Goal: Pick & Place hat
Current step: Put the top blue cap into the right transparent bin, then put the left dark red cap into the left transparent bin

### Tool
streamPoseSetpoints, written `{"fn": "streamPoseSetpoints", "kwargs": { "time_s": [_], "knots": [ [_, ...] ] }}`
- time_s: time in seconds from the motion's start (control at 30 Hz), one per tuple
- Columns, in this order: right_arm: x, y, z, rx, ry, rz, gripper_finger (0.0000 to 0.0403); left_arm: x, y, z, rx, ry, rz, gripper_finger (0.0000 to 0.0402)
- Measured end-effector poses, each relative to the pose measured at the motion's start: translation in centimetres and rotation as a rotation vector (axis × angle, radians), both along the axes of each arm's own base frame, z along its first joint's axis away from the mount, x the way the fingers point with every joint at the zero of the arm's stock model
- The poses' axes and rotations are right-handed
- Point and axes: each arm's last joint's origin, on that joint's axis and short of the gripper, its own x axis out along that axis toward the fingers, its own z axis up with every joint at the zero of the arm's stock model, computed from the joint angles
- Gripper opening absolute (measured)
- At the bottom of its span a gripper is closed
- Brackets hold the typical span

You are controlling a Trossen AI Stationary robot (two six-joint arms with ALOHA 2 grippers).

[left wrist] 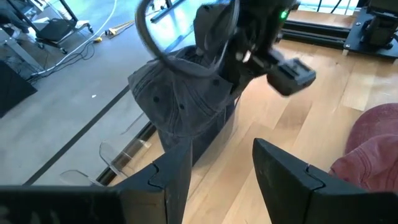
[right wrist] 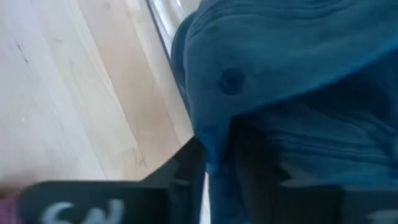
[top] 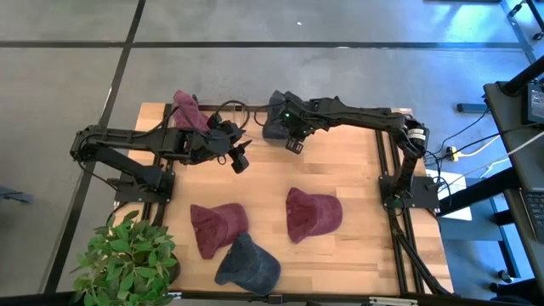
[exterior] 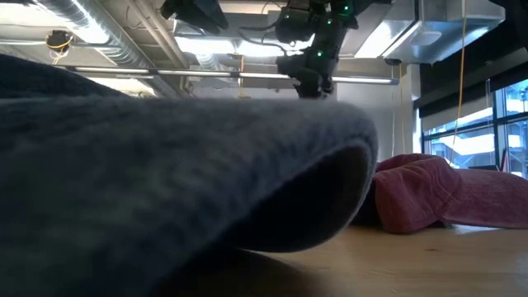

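A dark blue-grey hat [top: 274, 125] stands at the table's far edge, and my right gripper [top: 286, 119] is shut on it from above. It fills the right wrist view [right wrist: 280, 74], where its top button [right wrist: 231, 81] shows. In the left wrist view the hat [left wrist: 180, 106] stands tall with the right gripper [left wrist: 245, 56] over it. My left gripper [top: 240, 161] hangs open [left wrist: 221, 149] above bare wood, left of and nearer than that hat, touching nothing. My right gripper pinches a fold of the hat's crown cloth [right wrist: 239, 149] between its two fingers, a little below the top button. It comes from above, slanting in from the table's right. The hat's lower part [left wrist: 205, 134] rests at the table's far edge.
A maroon hat [top: 189, 110] sits at the far edge behind my left arm. Two maroon hats [top: 217, 225] [top: 313, 212] and a blue hat [top: 246, 263] lie near the near edge. The blue hat [exterior: 165, 165] fills the low view. A potted plant [top: 123, 259] stands at the near left corner.
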Motion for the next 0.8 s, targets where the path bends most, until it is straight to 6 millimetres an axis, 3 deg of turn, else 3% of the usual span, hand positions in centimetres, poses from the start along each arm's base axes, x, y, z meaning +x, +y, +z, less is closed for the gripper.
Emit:
{"fn": "streamPoseSetpoints", "kwargs": {
  "time_s": [0.2,0.33,0.53,0.63,0.8],
  "knots": [
    [-1.1,0.5,2.5,-0.017,-0.078,-0.031,0.0179,-0.4,0.0,-0.5,-0.058,0.014,0.047,0.0164],
    [-2.7,0.9,5.2,-0.065,-0.154,-0.061,0.0214,-0.8,-0.1,-1.1,-0.136,0.048,0.068,0.0164],
    [-5.3,3.1,8.9,-0.084,-0.275,-0.047,0.0233,-1.8,-1.0,-2.3,-0.528,0.095,0.096,0.0164],
    [-6.4,5.0,8.9,-0.064,-0.319,0.013,0.0232,-2.5,-2.1,-2.9,-0.7,0.115,0.193,0.0164],
    [-7.9,7.6,6.9,0.01,-0.459,0.11,0.0228,-3.0,-4.6,-4.6,-0.792,0.191,0.426,0.0163]
  ]
}}
